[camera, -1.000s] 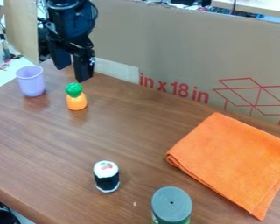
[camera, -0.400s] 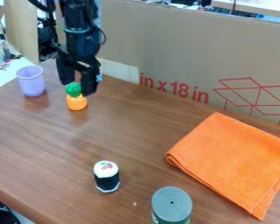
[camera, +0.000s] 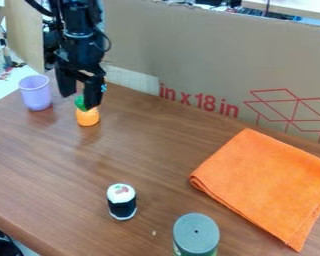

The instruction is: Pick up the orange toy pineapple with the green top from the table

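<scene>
Across the brown wooden tabletop (camera: 169, 145), backed by a tall cardboard panel (camera: 196, 55) marked in red, a folded orange cloth (camera: 266, 185) is laid at the right. Over the back left part, the black two-finger claw (camera: 80, 101) is held pointing down, its fingers apart about the leafy green top of a pineapple toy; whether the toy is touched cannot be told. At the near edge of the view, a green cylindrical canister is topped by a round grey lid (camera: 196, 234). A lavender tapered plastic cup (camera: 36, 93) is stood upright at the far left; its contents cannot be made out. The small orange-and-green pineapple toy (camera: 88, 118) is set upright near the cup, below the claw. Between canister and pineapple toy, nearer the canister, a small white-topped black cylindrical toy (camera: 122, 202) is stood on end.
</scene>
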`<action>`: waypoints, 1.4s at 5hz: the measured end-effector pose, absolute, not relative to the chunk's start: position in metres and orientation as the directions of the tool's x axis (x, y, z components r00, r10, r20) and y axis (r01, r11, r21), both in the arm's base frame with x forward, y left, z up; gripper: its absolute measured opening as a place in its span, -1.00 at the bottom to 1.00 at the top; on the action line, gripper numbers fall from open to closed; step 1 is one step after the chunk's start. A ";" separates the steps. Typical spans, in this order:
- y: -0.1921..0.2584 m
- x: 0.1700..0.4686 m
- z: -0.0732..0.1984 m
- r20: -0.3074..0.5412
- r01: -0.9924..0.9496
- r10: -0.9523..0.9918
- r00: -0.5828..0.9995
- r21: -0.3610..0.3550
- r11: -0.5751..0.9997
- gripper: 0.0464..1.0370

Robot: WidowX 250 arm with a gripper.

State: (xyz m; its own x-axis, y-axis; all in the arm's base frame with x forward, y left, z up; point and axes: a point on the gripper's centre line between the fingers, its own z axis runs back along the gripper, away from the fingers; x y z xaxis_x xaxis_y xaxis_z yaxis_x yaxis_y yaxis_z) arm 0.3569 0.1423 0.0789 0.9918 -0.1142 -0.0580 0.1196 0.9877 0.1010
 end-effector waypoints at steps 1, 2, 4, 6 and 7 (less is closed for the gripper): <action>0.145 0.361 0.075 -0.073 0.121 -0.114 0.991 0.096 0.988 0.93; 0.152 0.360 0.071 -0.082 0.101 -0.093 0.992 0.091 0.991 0.93; 0.158 0.362 0.056 -0.109 0.074 -0.066 0.992 0.064 0.995 0.87; 0.155 0.369 0.056 -0.050 0.087 -0.087 0.995 0.004 0.996 0.17; 0.160 0.358 0.061 -0.040 0.060 -0.060 0.997 -0.006 0.998 0.15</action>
State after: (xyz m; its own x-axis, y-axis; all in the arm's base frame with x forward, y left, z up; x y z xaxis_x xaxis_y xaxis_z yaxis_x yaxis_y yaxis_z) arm 0.3582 0.1597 0.0607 0.9974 -0.0598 -0.0401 0.0596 0.9982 -0.0058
